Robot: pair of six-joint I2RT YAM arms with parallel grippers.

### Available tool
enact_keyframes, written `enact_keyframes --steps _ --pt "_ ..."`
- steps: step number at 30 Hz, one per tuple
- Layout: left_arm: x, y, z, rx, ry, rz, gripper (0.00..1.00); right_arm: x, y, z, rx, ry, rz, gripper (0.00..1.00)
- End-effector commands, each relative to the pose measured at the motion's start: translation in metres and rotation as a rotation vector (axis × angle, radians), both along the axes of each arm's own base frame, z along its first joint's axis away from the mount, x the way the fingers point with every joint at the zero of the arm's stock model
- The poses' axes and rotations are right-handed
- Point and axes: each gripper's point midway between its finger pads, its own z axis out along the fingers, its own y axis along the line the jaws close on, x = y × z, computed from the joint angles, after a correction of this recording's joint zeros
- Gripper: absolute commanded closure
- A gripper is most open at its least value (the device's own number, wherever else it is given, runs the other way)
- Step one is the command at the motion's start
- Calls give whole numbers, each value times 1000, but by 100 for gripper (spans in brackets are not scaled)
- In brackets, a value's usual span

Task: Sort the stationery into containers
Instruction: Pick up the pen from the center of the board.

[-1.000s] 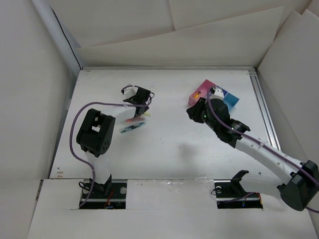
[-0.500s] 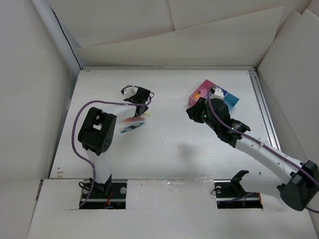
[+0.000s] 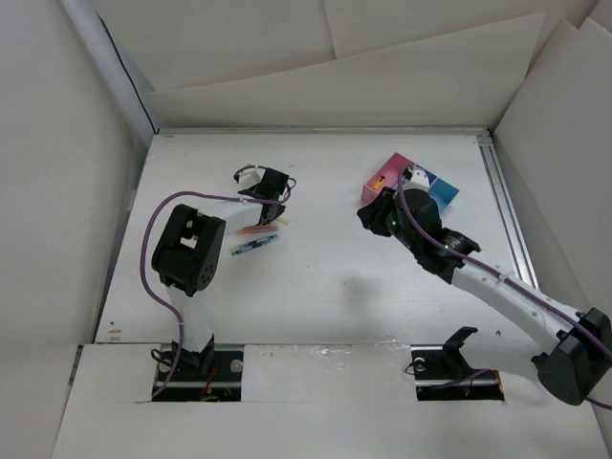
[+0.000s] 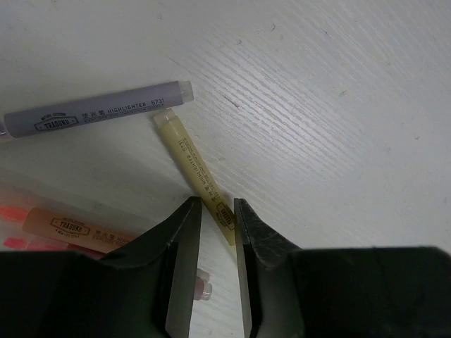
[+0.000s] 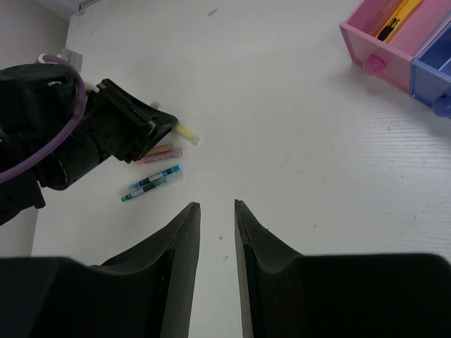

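My left gripper [image 4: 217,208] is low over a cluster of highlighters at the table's back left [image 3: 271,215]. Its jaws stand narrowly apart around the near end of a yellow highlighter [image 4: 190,165] that lies on the table. A grey highlighter [image 4: 99,113] and an orange one [image 4: 67,224] lie beside it. A teal pen [image 3: 253,246] lies just in front. My right gripper [image 5: 217,208] is open and empty above bare table, left of the containers. The pink box [image 5: 394,49] holds a yellow-black piece [image 5: 396,17]. The purple-blue box [image 5: 433,70] adjoins it, and the light blue box [image 3: 444,192] ends the row.
White walls enclose the table on all sides, with a metal rail [image 3: 507,210] along the right edge. The end of a pink-red highlighter shows between my left fingers. The left arm's purple cable [image 3: 153,229] loops beside its elbow.
Almost nothing has changed. The left arm's elbow has shifted slightly; both grippers stay where they were.
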Motion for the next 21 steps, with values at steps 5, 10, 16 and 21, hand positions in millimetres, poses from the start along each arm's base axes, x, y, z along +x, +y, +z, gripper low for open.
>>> enact_keyframes --steps 5,10,16,21 --pt "-2 -5 -2 -43 -2 -11 81 4 -6 20 39 -66 -15 67" --pt "-7 -15 -4 -43 3 -45 85 4 -6 20 39 -66 -15 67" --pt "-12 -27 -4 -51 8 -74 89 5 -9 24 44 -73 -25 64" --pt "-13 -32 -4 -79 0 -100 100 6 -12 24 44 -74 -34 55"
